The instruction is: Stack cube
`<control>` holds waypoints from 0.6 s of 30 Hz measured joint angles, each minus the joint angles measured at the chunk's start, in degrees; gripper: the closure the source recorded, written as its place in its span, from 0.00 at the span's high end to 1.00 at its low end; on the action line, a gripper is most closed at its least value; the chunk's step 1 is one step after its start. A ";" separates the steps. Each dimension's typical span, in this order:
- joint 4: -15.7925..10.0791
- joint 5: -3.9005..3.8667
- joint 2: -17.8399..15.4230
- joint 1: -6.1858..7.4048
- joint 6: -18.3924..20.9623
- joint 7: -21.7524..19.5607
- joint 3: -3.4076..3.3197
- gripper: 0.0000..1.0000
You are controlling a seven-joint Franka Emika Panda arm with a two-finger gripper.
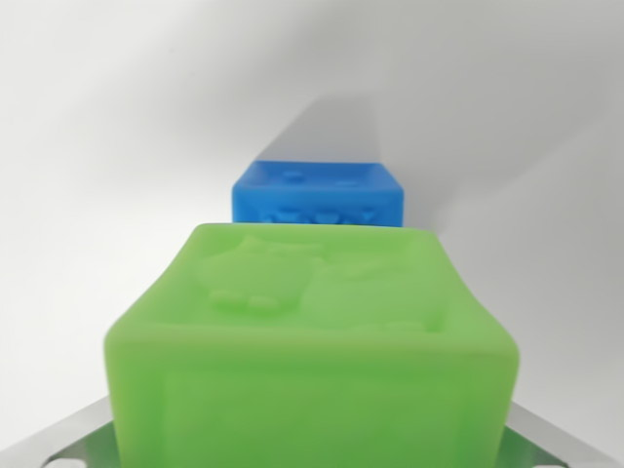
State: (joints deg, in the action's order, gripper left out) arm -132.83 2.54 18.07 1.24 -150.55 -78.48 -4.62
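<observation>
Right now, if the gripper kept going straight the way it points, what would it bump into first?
Probably the small blue embossed cube, straight beyond the big green embossed cube at the gripper, though depth is unclear.

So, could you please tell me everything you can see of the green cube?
The green cube fills the lower half of the wrist view, close to the camera and slightly blurred. It looks like soft, matte, translucent plastic with rounded edges and raised relief shapes on its top face. It sits level, in front of the blue cube, hiding that cube's base. Metal gripper parts show beside its lower corners; whether they touch it cannot be told.
</observation>
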 joint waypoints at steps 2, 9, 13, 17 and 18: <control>0.00 0.13 0.56 0.00 -0.54 0.07 0.02 0.00; 0.07 0.35 2.10 -0.06 -2.01 0.25 0.14 0.00; 0.16 0.45 2.86 -0.15 -2.69 0.33 0.24 0.00; 0.24 0.51 3.55 -0.25 -3.31 0.39 0.35 0.00; 0.27 0.52 3.74 -0.27 -3.46 0.40 0.38 0.00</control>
State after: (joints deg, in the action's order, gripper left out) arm -132.56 3.05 21.81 0.97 -154.01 -78.08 -4.23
